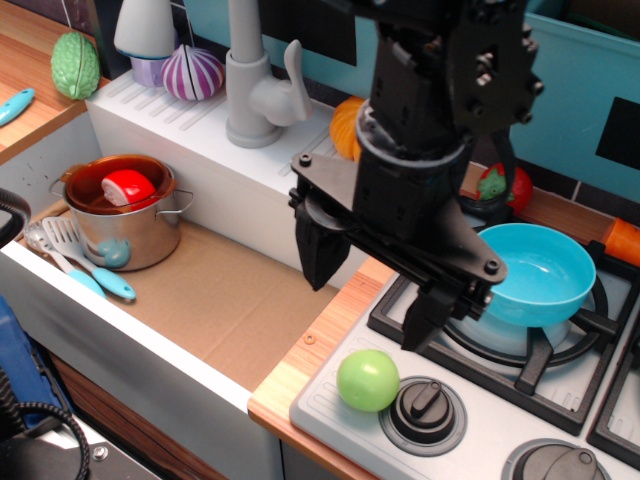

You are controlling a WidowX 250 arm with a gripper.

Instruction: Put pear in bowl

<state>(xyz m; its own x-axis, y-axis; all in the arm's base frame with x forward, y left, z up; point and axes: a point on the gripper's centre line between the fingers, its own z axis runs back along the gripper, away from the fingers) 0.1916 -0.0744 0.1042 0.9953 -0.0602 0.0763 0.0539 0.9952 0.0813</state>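
Holding nothing, cyan bowl (540, 270) on burner — steel pot (128, 215) cradling red-white toy (130, 187)

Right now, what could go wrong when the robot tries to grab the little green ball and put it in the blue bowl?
The pear is round and glossy, so it could squirt out from the open gripper when it closes. It sits near the front edge of the stove, beside a knob, so a nudge might roll it off. The bowl rests on the burner grate, and a bump from the arm could tip it.
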